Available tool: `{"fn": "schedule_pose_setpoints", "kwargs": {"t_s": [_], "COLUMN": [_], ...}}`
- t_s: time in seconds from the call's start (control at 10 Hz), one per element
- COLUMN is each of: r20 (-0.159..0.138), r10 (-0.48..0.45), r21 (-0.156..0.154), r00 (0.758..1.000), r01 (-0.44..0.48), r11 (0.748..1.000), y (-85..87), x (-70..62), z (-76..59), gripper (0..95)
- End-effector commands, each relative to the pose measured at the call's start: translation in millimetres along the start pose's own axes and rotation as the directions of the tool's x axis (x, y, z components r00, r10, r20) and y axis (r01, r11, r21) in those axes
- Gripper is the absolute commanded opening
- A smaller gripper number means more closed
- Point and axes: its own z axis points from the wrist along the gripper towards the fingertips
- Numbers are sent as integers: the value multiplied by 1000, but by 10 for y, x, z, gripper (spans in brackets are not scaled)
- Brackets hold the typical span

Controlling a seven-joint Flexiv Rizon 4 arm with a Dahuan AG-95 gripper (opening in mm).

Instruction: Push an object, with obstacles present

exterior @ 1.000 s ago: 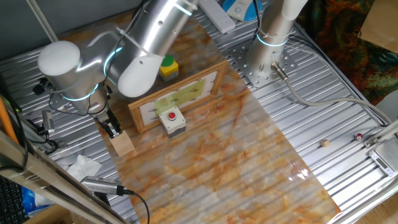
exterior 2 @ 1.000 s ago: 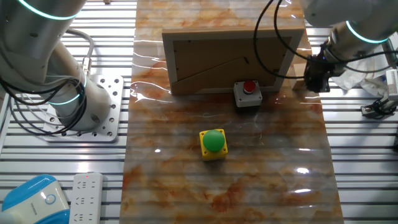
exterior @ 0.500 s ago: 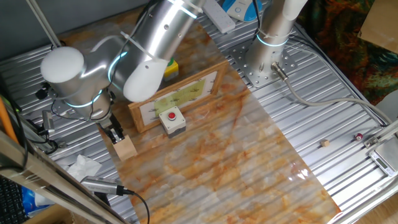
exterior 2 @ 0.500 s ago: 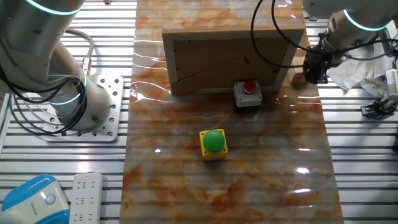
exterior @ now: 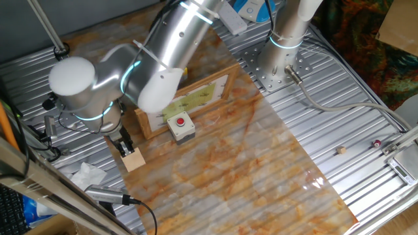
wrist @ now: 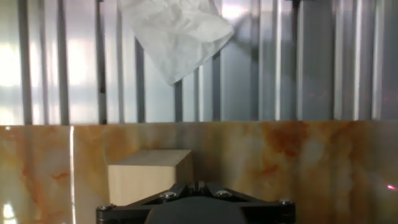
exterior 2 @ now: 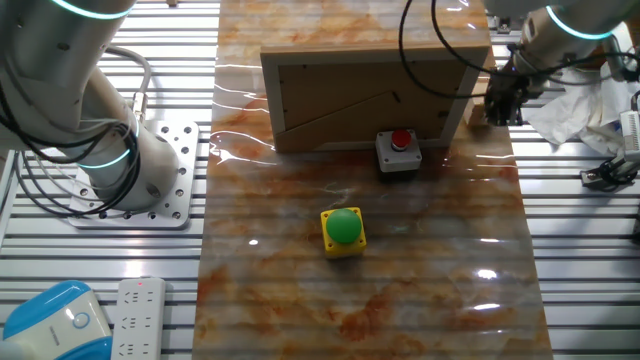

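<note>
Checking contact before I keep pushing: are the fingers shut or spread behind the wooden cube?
Shut. In the hand view the fingers meet with no gap, just behind the wooden cube.

- Lighting: bright and even in both fixed views; source not seen, taken as overhead from the white glare patches on the glossy mat [exterior 2: 480,272], well away from the gripper [exterior 2: 497,103].
- Hand view: metal slats [wrist: 50,62] beyond the gripper [wrist: 194,186] washed out by strong glare; crumpled tissue [wrist: 177,34] overexposed.
- Shadows: soft, faint.
- Focus: fixed views sharp; gripper body slightly blurred in hand view.
</note>
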Motion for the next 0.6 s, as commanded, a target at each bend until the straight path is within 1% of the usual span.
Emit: {"fn": "schedule_pose_setpoints", "kwargs": {"t_s": [0.1,0.2,0.4,0.6], "r20": [1,2,7,14], "r10": [4,5,21,35], "r21": [11,16,1,0], "r00": [1000,1000,1000,999], "r01": [-4,-5,-21,-35], "r11": [1000,1000,1000,999], "y": [52,79,146,228], "x": [7,12,24,40], "z": [5,5,1,17], "gripper": [0,0,0,0]}}
